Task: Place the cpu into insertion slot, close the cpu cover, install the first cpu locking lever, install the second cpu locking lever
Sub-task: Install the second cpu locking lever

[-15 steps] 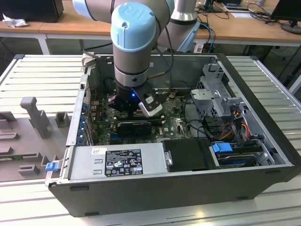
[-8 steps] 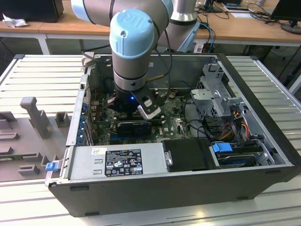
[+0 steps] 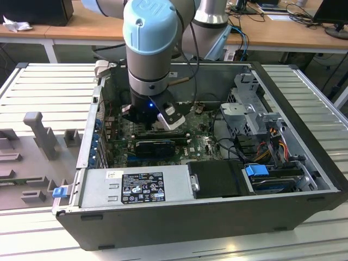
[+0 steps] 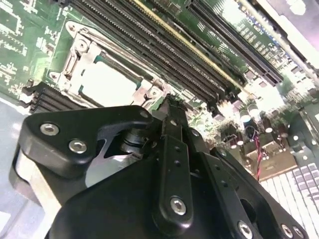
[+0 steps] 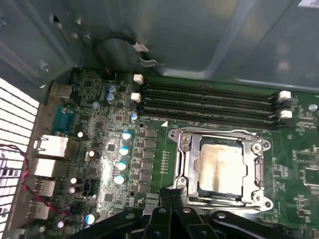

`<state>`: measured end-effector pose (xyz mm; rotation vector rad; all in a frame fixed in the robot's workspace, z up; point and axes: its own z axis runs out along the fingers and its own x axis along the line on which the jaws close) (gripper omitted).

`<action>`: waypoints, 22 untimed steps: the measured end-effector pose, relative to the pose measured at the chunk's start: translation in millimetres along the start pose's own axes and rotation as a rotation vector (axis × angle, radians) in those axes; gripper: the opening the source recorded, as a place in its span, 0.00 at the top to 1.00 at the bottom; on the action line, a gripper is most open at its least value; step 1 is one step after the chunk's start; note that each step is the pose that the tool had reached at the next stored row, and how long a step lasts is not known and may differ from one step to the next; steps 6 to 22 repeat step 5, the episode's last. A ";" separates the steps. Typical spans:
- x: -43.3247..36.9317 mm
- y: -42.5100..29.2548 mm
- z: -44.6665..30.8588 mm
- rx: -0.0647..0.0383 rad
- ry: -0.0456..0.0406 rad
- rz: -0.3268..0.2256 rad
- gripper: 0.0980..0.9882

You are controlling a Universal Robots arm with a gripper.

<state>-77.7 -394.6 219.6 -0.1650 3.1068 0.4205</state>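
The cpu (image 5: 219,167) lies flat in its socket on the green motherboard, its pale metal top facing up. The silvery cpu cover (image 5: 185,159) lies down flat around it, framing the chip in its square window. In the second wrist view the same cpu (image 4: 107,84) and cpu cover (image 4: 144,92) sit just beyond the fingertips. My gripper (image 5: 168,195) is shut, fingers pressed together with nothing seen between them, its tip close to a corner of the socket. In the exterior view my gripper (image 3: 154,124) reaches down inside the open computer case.
Black memory slots (image 5: 209,102) run along one side of the socket. A row of blue-topped capacitors (image 5: 122,149) and rear ports with red wires (image 5: 30,174) lie on the other side. The power supply (image 3: 136,187), drive cage (image 3: 250,109) and case walls (image 5: 199,35) hem the board in.
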 end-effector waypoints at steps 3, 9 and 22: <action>-0.1 2.0 -7.2 0.000 0.0000 0.000 0.99; -0.2 2.0 -7.2 0.000 -0.0001 0.000 0.99; -0.2 2.0 -7.2 0.000 -0.0001 0.000 0.99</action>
